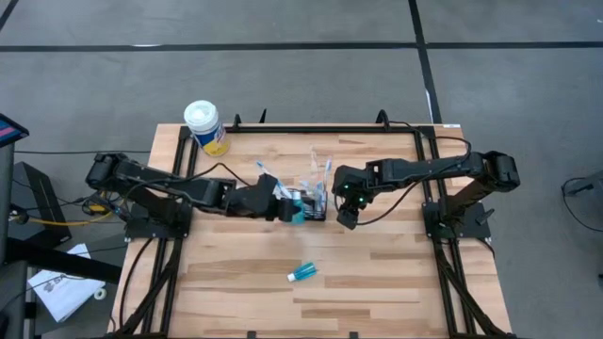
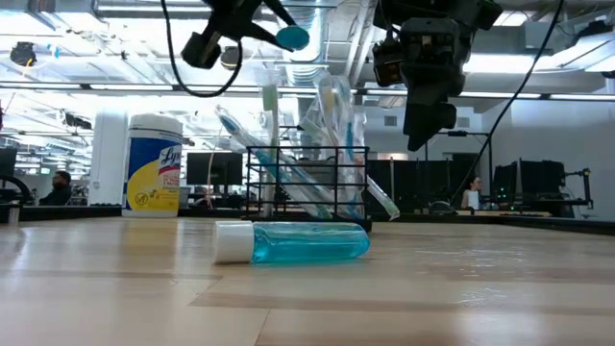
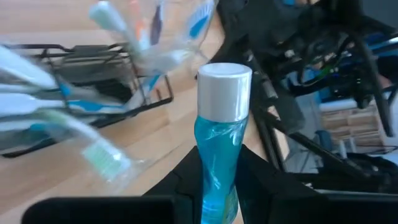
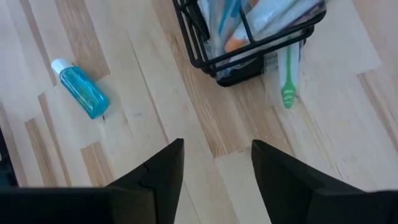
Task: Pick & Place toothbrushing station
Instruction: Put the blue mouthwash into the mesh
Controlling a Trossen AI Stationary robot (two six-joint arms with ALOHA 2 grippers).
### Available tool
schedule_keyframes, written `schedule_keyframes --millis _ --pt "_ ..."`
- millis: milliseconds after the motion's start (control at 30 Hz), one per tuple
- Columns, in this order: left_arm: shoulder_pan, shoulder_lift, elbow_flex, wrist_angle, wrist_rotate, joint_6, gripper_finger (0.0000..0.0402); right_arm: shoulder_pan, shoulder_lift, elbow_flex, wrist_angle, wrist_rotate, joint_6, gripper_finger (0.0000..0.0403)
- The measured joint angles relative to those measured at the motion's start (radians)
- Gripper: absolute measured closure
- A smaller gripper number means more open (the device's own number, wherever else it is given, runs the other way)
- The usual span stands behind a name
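Black wire basket [image 1: 312, 201] w/ toothbrushes sits mid-table. Left gripper [image 3: 217, 186] clenched on a teal tube [image 3: 219, 149] just beside it; right gripper [image 4: 214, 163] released (hovering near basket). Second tube [image 1: 301, 273] lies apart.

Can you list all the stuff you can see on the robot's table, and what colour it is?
Wire basket: one, black, middle of the table.
Toothbrushes: several, blue, white, orange and green, standing in the basket.
Teal tube on the table: one, white cap, lying toward the near edge.
Teal tube in the grip: one, white cap, beside the basket.
Wipes canister: one, white lid, yellow label, far left corner.
Table: one, light wood.
Left end effector: dark, shut on a tube.
Right end effector: dark, open, right of the basket.
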Motion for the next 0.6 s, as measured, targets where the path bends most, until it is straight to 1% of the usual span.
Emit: schedule_keyframes --millis 100,233,400,600 --pt "-0.001 0.0 0.0 0.039 -0.019 0.005 0.0345 -0.005 0.0 0.0 0.002 0.0 0.006 0.0225" --pt "-0.001 -0.002 0.0 0.128 -0.048 0.053 0.0345 -0.011 0.0 0.0 0.007 0.0 0.018 0.0227" --pt "-0.001 -0.002 0.0 0.128 -0.062 0.082 0.0345 -0.012 0.0 0.0 0.009 0.0 0.019 0.0225" --pt "0.048 0.009 0.0 0.058 -0.14 0.188 0.0345 -0.012 0.0 0.0 0.011 0.0 0.019 0.0227"
